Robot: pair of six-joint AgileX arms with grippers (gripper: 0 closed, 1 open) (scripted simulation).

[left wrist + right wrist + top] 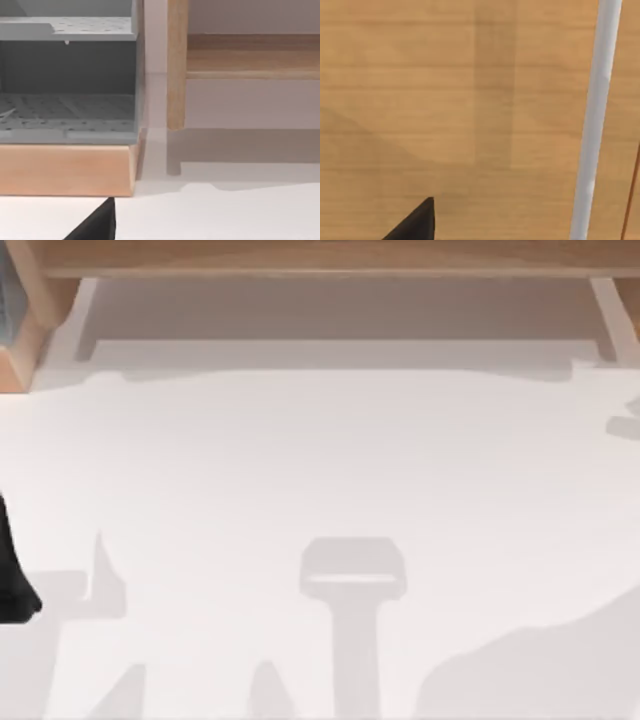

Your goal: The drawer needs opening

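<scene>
Right wrist close against wooden drawer front [445, 100] beside white handle [595, 120], top view white table [320, 490], tool openings indiscernible

Pale wood drawer front [445, 100], white handle bar [594, 125], grey perforated shelves [67, 112], white table [320, 470].

White table [320, 470]; grey perforated shelf unit [70, 115] on a wooden base.

White table [320, 480]; wooden cabinet [330, 255] behind.
</scene>
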